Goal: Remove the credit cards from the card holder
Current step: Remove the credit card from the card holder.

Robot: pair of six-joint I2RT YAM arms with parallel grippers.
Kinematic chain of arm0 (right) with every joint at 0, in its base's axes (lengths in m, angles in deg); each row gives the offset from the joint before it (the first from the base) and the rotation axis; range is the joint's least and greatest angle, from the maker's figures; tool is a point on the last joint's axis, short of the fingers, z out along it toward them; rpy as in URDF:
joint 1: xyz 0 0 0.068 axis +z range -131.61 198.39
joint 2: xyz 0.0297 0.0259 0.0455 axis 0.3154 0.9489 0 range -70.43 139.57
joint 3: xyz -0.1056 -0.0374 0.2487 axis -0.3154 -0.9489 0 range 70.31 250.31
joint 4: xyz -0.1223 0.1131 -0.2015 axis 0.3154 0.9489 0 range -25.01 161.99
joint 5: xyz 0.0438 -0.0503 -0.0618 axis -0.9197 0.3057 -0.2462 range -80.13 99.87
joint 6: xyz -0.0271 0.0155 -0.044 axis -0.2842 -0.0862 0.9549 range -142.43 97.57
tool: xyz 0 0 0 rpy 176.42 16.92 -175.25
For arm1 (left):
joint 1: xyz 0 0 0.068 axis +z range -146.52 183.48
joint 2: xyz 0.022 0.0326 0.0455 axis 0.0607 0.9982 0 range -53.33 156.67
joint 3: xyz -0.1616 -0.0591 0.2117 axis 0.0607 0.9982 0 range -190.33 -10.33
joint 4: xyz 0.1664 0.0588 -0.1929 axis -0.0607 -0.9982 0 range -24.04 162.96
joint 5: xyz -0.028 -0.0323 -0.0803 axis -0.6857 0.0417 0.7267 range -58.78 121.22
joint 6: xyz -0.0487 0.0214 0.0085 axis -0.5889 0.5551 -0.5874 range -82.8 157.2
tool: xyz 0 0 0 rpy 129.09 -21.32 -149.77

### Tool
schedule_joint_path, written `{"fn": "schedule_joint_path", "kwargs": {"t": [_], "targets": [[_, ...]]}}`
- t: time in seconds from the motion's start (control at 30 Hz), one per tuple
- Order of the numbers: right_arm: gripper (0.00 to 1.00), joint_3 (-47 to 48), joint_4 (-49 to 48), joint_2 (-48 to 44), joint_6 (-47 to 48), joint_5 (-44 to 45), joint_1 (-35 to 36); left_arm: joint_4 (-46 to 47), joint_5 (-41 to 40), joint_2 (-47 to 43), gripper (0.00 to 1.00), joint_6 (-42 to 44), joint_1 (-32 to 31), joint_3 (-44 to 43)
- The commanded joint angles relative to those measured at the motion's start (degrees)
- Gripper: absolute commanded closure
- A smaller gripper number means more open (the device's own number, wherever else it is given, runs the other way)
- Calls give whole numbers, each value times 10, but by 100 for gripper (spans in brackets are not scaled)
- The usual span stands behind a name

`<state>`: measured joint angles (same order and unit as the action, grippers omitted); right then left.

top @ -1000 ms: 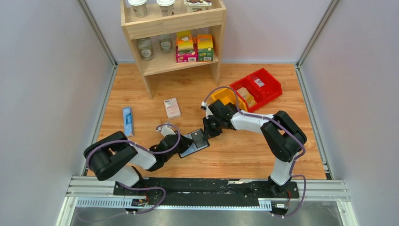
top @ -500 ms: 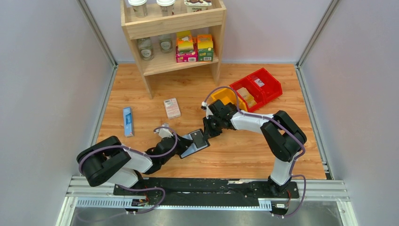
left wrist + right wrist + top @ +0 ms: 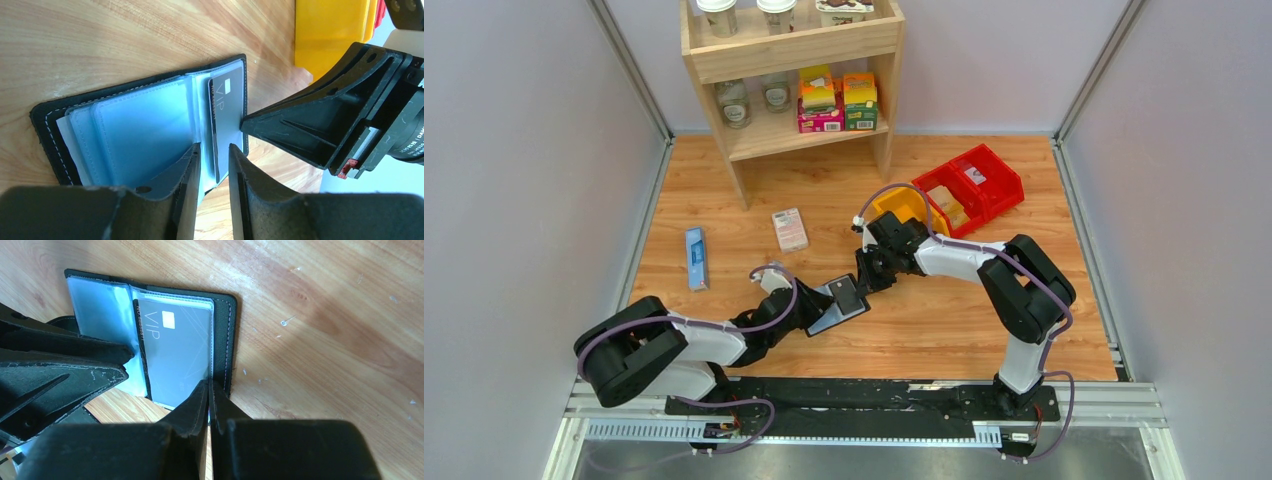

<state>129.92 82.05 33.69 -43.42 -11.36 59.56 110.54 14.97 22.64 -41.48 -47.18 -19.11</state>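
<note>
Card holder (image 3: 836, 305) lies open on the worktop (image 3: 924, 330), centre of the top view, unmoved over the last second. Right end effector (image 3: 208, 385) is unchanged: jaws shut, tip pressing the holder's right-hand edge, apparently pinning it. Left arm's elbow has swung back toward the lower left, while the left end effector (image 3: 213, 147) remains at the holder, jaws partly open. The lower edge of the grey VIP card (image 3: 227, 115) sits in the gap, not clamped. Judgement: the card is still seated in its pocket and extraction is not achieved; a fresh grip is needed.
</note>
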Motion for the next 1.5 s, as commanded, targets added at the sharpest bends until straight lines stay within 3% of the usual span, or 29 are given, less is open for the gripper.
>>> {"fn": "schedule_joint_path", "kwargs": {"t": [0.0, 0.57, 0.97, 1.23, 1.47], "targets": [[94, -8, 9, 21, 1, -2, 5, 7, -14, -1, 63, 14, -2, -14], [94, -10, 7, 19, 0, -5, 5, 23, 0, 45, 59, 8, -2, -37], [94, -12, 1, 21, -1, -13, 5, 117, 10, 104, 60, -12, -2, -32], [94, -14, -3, 24, -3, -15, 5, 202, 8, 133, 68, -23, -2, -13], [94, -15, -2, 29, -3, -11, 5, 239, 0, 114, 85, -15, -2, 10]]}}
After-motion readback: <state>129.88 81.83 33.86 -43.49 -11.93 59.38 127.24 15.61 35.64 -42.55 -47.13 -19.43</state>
